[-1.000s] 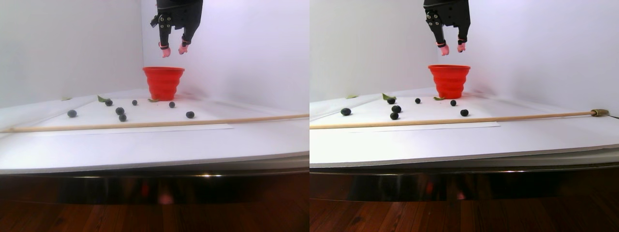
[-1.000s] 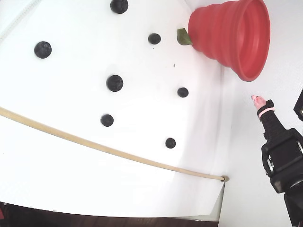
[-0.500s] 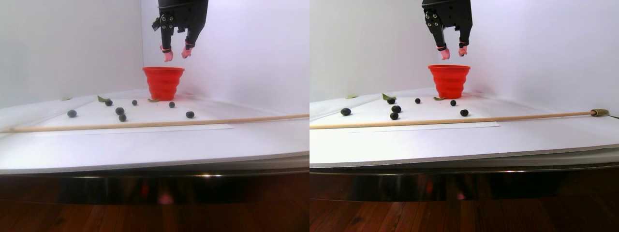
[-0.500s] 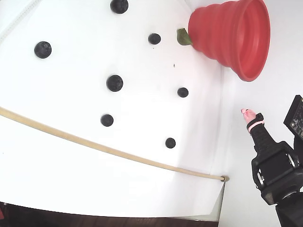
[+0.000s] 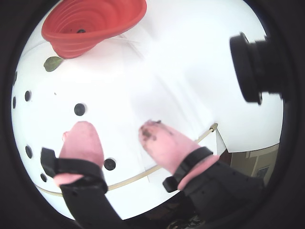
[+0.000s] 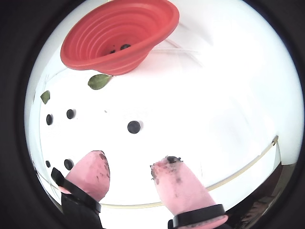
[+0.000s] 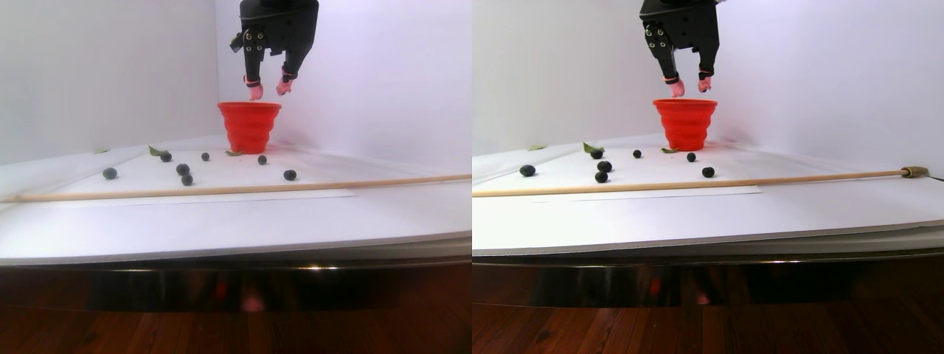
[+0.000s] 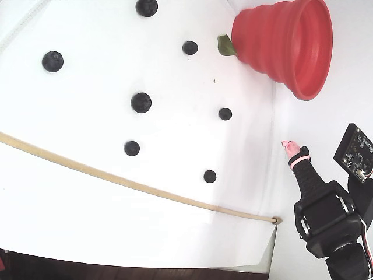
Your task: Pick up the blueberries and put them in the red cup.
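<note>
A wrist view shows the claw [image 5: 116, 138] open and empty, its two pink fingertips [image 5: 159, 143] well apart, the right one smeared dark. Beyond the tips, up and to the left, stands the red cup [image 5: 90, 24] with a dark berry inside; a green leaf [image 5: 52, 63] lies at its base. Loose blueberries [image 5: 80, 109] dot the white table [image 5: 181, 81] beneath and left of the claw, one [image 5: 110, 164] between the fingers, and a wooden stick [image 5: 138, 174] crosses below.

In the other wrist view the claw [image 6: 131, 169] again gapes with nothing between its pads. The cup [image 6: 119, 36] lies ahead, berries at its bottom; one berry [image 6: 134, 127] sits between cup and fingertips.

The stereo pair view has the claw [image 7: 266, 88] hanging on the near side of the cup [image 7: 249, 127], not over its rim, fingers parted. The remaining berries [image 7: 183, 169] lie below and to the left, ahead of the stick [image 7: 221, 189].

In the fixed view one pink tip [image 8: 289, 146] shows below the cup [image 8: 282, 44]; berries [image 8: 141, 102] are scattered to its left.
</note>
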{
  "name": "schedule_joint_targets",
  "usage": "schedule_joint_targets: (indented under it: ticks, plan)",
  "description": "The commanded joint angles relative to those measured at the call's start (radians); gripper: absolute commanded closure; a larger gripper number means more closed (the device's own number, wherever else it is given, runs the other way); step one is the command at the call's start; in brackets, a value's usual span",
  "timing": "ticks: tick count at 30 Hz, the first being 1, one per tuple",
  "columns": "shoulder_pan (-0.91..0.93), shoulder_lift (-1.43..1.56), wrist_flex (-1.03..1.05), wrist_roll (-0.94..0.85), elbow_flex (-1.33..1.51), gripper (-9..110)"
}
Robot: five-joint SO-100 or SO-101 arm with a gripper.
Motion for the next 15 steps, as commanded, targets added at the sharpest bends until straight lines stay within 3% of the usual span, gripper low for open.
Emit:
schedule_joint_targets:
  ticks: [1,15]
  plan:
    - [0.023,-0.003,-0.055,-0.005,-0.018,84]
    - [0.021,-0.15,-0.17,0.015,-0.049,84]
